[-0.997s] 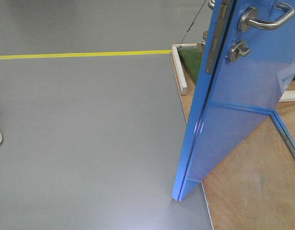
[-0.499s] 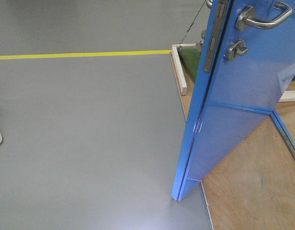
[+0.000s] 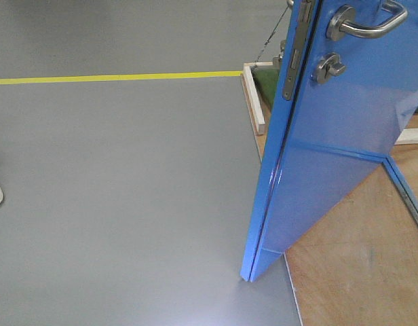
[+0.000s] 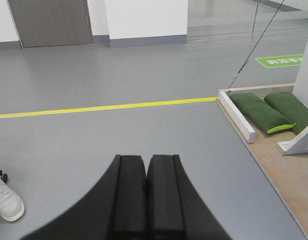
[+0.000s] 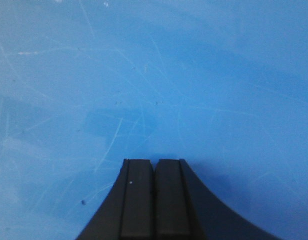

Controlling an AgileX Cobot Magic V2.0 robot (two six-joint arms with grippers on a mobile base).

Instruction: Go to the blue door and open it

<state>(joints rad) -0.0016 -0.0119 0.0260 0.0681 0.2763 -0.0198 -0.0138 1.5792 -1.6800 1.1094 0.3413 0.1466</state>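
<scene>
Over on the right side of the front view, the blue door (image 3: 331, 156) stands ajar on its wooden platform (image 3: 358, 272), with its free edge pointing toward us and its bottom corner hanging out over the grey floor (image 3: 127, 204). Compared with a second ago, the lever handle (image 3: 365, 24), the thumb-turn lock (image 3: 328, 66) and the latch plate (image 3: 290, 68) have all slid up and to the left in frame, and the bottom corner has crept a bit further left over the floor. The yellow line (image 3: 114, 78) and the white brace (image 3: 253, 102) sit pretty much where they were, so we reckon it's the door swinging and not just us rolling. That's good news, since it means the opening is underway, though it's not wide yet. The right gripper (image 5: 155, 162) has its jaws pressed together with nothing between them, and its whole view is scratched blue panel (image 5: 154, 75). The tips are right up against the panel or nearly so; we honestly can't tell if they touch. Our guess is that this arm is doing the pushing. The left gripper (image 4: 146, 165) also has its jaws together and empty, and it looks out over open floor past the door, toward the green sandbags (image 4: 256, 112) and somebody's shoe (image 4: 6, 200) at the edge. Next we'd want more of the same steady push, keeping contact low on the panel.
</scene>
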